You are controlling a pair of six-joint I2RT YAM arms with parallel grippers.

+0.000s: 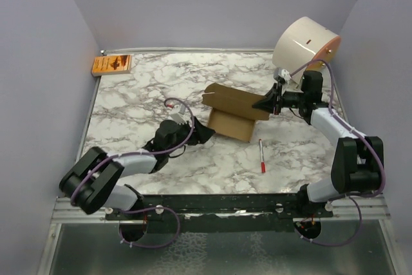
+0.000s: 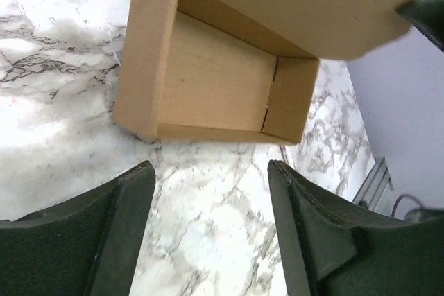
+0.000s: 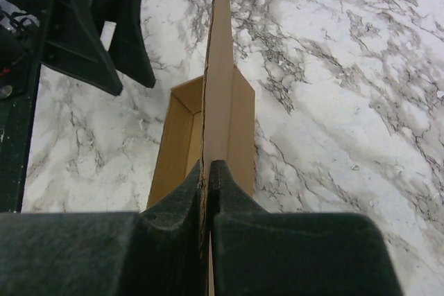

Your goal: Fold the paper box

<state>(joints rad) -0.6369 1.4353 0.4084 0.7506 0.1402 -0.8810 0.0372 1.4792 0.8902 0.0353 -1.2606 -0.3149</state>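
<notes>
Lies just right of centre in the top view as the paper box (image 1: pixel 230 113), plain brown unprinted cardboard, formed into a shallow open tray with low upright walls, tilted over the marble desk (image 1: pixel 141 94). Shows a bare inner floor and a slit at one inner corner in the left wrist view, in the upper middle of that frame. Carries a long lid panel raised over the tray's far wall, reaching toward the upper left, pinched edge-on at its right end by the right gripper (image 1: pixel 267 103).
</notes>
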